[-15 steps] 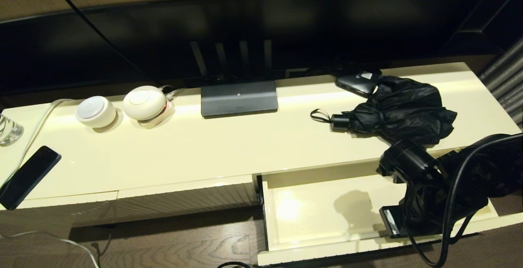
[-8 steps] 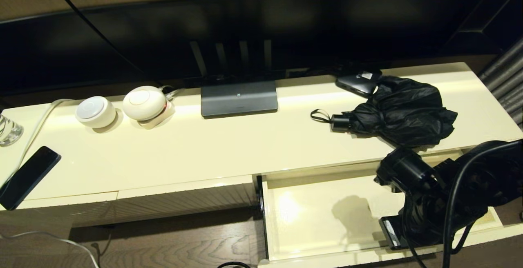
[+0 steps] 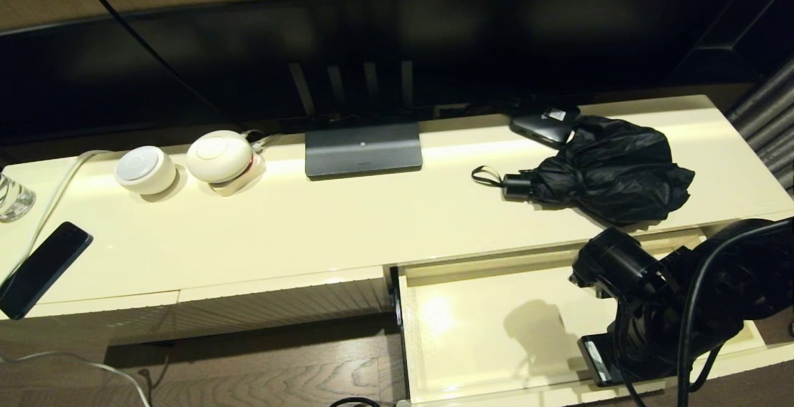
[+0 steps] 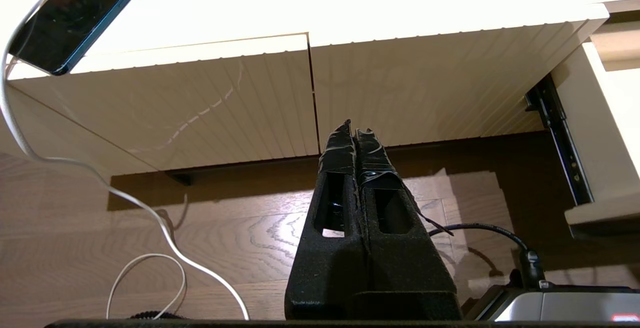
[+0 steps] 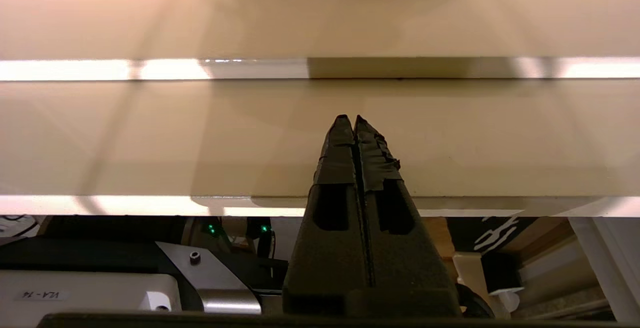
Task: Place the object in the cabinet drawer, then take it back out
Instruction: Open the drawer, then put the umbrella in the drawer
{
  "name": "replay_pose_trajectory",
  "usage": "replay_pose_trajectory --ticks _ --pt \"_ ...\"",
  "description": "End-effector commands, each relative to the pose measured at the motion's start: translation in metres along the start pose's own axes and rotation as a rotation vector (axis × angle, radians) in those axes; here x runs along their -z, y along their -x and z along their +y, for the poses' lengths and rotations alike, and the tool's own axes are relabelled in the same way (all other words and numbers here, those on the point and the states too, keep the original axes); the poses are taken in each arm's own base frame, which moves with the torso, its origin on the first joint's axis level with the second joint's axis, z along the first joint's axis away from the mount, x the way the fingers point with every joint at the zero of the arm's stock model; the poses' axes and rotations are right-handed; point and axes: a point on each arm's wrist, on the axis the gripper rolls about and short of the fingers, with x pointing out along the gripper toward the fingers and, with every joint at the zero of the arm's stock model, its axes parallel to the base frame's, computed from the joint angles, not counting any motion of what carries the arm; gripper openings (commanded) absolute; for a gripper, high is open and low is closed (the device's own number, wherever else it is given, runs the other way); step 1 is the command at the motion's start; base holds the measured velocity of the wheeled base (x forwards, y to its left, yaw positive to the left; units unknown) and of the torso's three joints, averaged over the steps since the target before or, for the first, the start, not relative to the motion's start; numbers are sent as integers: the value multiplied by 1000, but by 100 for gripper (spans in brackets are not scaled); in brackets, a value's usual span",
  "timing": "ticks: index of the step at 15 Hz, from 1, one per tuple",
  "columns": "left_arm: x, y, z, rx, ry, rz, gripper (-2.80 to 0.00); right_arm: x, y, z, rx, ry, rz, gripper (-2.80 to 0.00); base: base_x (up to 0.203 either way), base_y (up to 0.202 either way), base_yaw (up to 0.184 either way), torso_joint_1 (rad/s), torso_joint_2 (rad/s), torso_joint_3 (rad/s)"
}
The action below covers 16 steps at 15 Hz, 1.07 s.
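The black folding umbrella [image 3: 611, 171] lies on the cabinet top at the right, its handle and wrist loop pointing left. Below it the cream drawer [image 3: 471, 332] stands pulled out, its inside bare. My right arm [image 3: 657, 308] reaches down into the drawer's right part. In the right wrist view my right gripper [image 5: 350, 118] is shut with nothing in it, against the drawer's smooth cream inside [image 5: 200, 138]. My left gripper [image 4: 355, 125] is shut and holds nothing; it hangs low over the floor in front of the ribbed front panels [image 4: 210, 103], out of the head view.
A dark phone [image 3: 40, 267] lies at the cabinet top's left end with a white cable beside it. Two white round devices [image 3: 144, 169] and a dark router sit further back. A small black box [image 3: 544, 123] touches the umbrella's far side.
The drawer has slid further out toward me, and my right arm has drawn back and down with it. The umbrella has not moved.
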Motion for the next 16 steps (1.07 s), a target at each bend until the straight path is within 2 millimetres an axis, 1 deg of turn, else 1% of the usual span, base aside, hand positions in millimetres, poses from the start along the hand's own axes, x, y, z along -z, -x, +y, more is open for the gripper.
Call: replay_pose_trajectory --ticks 1,2,4,5,8,9,12,13,15,16 --pt "1 0 0 -1 0 4 -280 -5 1 0 7 -16 -32 -280 0 0 0 0 0 0" --pt "1 0 0 -1 0 4 -280 -8 2 -1 15 -24 -63 -280 0 0 0 0 0 0" --pt "1 0 0 -1 0 6 -280 -20 8 -4 66 -66 -229 -280 0 0 0 0 0 0" --pt "1 0 0 -1 0 4 -280 -24 10 -6 79 -87 -280 -280 0 0 0 0 0 0" --pt "1 0 0 -1 0 4 -280 -30 19 -8 83 -116 -390 -280 0 0 0 0 0 0" --pt "1 0 0 -1 0 4 -280 -30 21 -8 84 -117 -402 -280 0 0 0 0 0 0" --pt "1 0 0 -1 0 6 -280 -26 42 -13 73 -85 -474 -280 0 0 0 0 0 0" --pt "1 0 0 -1 0 4 -280 -22 53 -15 67 -65 -508 -280 0 0 0 0 0 0" --pt "1 0 0 -1 0 4 -280 -9 78 -23 67 17 -586 -280 0 0 0 0 0 0" --pt "1 0 0 -1 0 4 -280 1 92 -29 76 87 -629 -280 0 0 0 0 0 0"
